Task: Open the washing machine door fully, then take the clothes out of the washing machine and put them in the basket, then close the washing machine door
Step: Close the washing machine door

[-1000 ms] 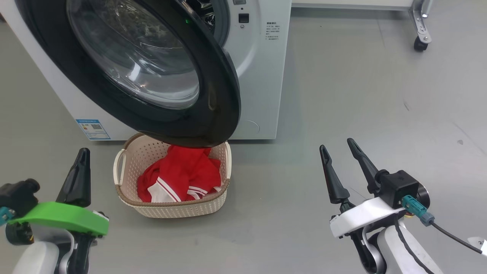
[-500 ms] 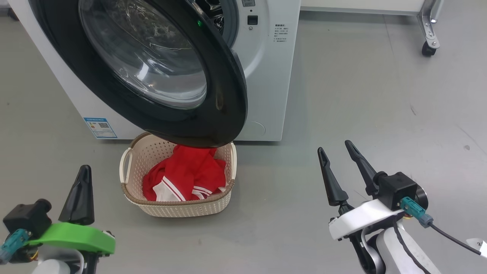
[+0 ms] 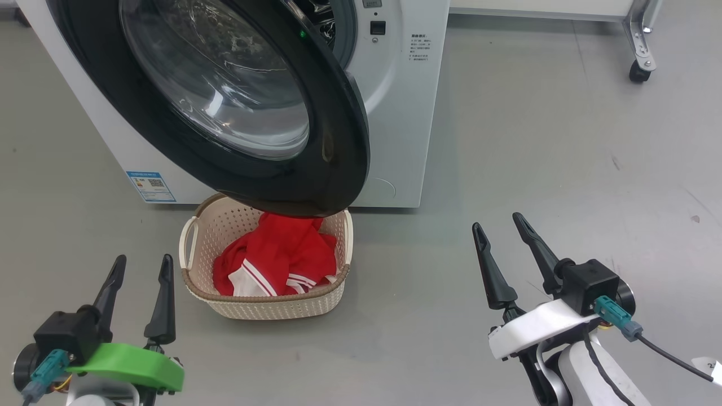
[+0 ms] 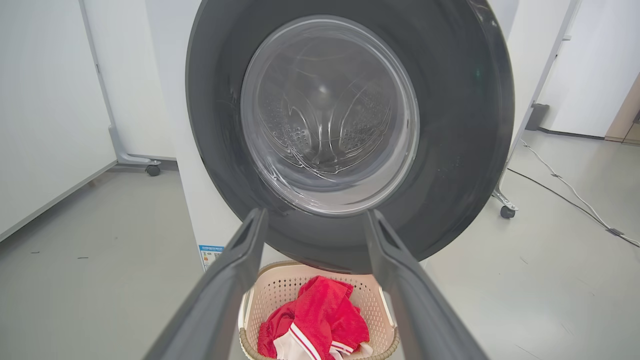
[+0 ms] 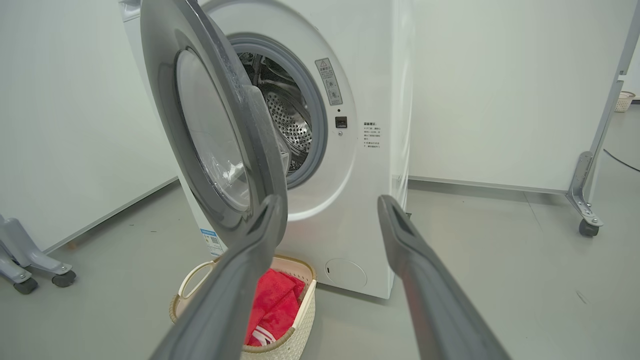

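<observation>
The white washing machine (image 3: 395,113) stands ahead with its washing machine door (image 3: 333,152) swung out partway, the black rim overhanging the far edge of the basket (image 3: 265,304). Red clothes (image 3: 282,259) with white striped trim lie in the basket on the floor. My left gripper (image 3: 143,259) is open and empty, left of the basket. My right gripper (image 3: 497,221) is open and empty, well right of it. The left wrist view faces the door (image 4: 450,125) over the basket (image 4: 280,285) and clothes (image 4: 320,320). The right wrist view shows the steel drum (image 5: 287,120) behind the door (image 5: 260,125).
A frame on casters (image 3: 640,51) stands at the far right, and another caster foot (image 5: 30,270) sits at the left. A cable (image 4: 565,185) runs along the floor right of the machine. White partition panels stand behind and beside it. Bare grey floor lies between my grippers.
My left gripper has gone from shut to open and sits lower in the head view. The head camera has shifted slightly. The right gripper, door and basket are as before.
</observation>
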Tool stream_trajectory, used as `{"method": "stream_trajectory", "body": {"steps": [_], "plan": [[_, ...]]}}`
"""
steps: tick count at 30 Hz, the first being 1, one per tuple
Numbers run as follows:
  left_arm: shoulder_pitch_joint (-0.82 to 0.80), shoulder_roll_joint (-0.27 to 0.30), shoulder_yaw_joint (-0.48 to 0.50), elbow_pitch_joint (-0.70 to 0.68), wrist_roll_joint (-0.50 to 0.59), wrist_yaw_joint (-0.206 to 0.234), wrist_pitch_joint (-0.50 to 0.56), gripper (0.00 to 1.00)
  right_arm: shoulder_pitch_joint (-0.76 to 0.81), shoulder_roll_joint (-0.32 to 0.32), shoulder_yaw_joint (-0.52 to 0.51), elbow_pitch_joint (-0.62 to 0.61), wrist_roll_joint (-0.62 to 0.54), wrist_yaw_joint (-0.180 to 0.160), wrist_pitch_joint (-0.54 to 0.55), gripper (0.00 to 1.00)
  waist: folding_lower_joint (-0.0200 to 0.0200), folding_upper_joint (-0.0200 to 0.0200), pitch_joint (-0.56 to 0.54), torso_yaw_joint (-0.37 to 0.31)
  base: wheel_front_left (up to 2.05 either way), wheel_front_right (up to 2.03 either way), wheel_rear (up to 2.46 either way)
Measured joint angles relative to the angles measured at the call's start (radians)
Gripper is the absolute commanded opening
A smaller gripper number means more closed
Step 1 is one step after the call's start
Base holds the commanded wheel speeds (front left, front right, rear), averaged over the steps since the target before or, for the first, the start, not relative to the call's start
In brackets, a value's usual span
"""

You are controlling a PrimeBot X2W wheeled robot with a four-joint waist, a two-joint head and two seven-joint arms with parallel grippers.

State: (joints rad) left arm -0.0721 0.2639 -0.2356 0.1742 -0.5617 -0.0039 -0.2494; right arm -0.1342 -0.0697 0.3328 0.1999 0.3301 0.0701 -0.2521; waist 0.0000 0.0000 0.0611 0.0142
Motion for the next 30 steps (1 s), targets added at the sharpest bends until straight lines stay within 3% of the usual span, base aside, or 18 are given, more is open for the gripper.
{"method": "stream_trajectory", "body": {"steps": [8,18,30], "plan": [[0.012,-0.011,0.006,-0.033,0.048,0.008,-0.002,1.0,0.0,0.003,-0.008,-0.002,-0.007,0.001,0.0,1.0,0.0,0.0,0.003,0.002,0.0,0.0,0.0],[0.021,-0.035,0.018,-0.055,0.085,0.008,-0.002,1.0,0.0,0.007,-0.048,0.002,-0.019,-0.047,0.0,1.0,0.0,0.0,0.006,0.004,0.0,0.0,0.0],[0.024,-0.059,0.036,-0.06,0.108,0.002,-0.002,1.0,0.0,0.009,-0.05,0.002,-0.02,-0.055,0.0,1.0,0.0,0.0,0.008,0.003,0.0,0.0,0.0]]}}
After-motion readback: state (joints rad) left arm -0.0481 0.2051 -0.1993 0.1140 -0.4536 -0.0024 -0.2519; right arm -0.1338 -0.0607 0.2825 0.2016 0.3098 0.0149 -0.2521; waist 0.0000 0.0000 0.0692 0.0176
